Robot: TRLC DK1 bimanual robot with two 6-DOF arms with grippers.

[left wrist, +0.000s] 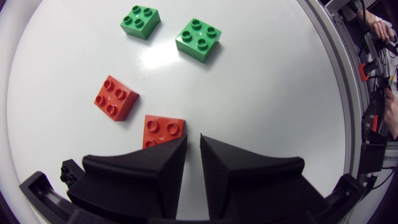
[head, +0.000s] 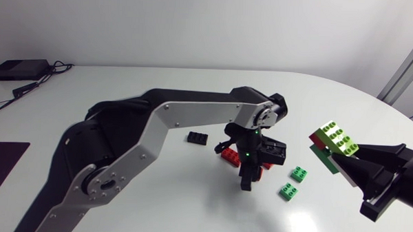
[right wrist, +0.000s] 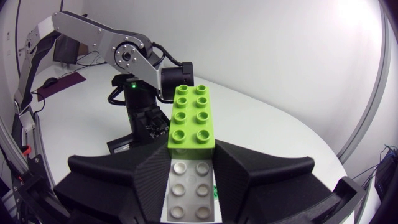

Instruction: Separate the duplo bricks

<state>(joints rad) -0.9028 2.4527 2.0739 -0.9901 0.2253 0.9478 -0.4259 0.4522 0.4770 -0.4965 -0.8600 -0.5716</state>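
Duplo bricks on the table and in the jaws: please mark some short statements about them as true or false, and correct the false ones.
1. The right gripper holds a stack with a lime-green brick on top. True.
2. Two red bricks lie on the table ahead of the left gripper. True.
3. The two small green bricks are stacked on each other. False: they lie side by side on the table, apart.
4. The black brick is held in the left jaws. False: it lies alone on the table beside the left arm, and nothing is between those jaws.
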